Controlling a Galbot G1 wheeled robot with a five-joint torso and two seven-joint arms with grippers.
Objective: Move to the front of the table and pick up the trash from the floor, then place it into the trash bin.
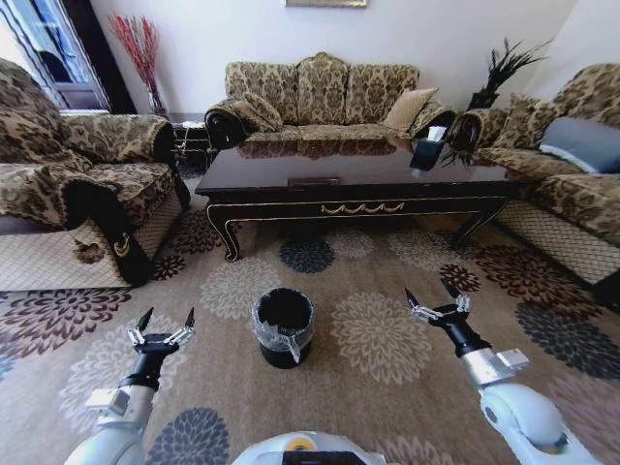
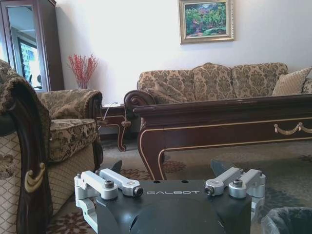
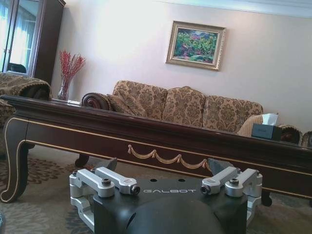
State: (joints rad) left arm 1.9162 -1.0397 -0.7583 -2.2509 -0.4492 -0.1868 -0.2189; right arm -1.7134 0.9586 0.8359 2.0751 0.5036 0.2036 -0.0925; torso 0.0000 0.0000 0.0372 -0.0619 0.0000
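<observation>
Head view puts the trash bin (image 1: pixel 284 326) between my left gripper (image 1: pixel 163 325) and right gripper (image 1: pixel 437 299), both spread wide, trash seemingly out of sight.

glossy near-black table (image 1: pixel 358 174), black trash bin (image 1: pixel 284 326)

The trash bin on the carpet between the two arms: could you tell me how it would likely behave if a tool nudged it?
The trash bin looks small and apparently empty, so probably light and easy to shove or tip. Its loose clear liner would likely crumple and slip. The patterned carpet may drag at its base, favouring tipping over sliding.
</observation>
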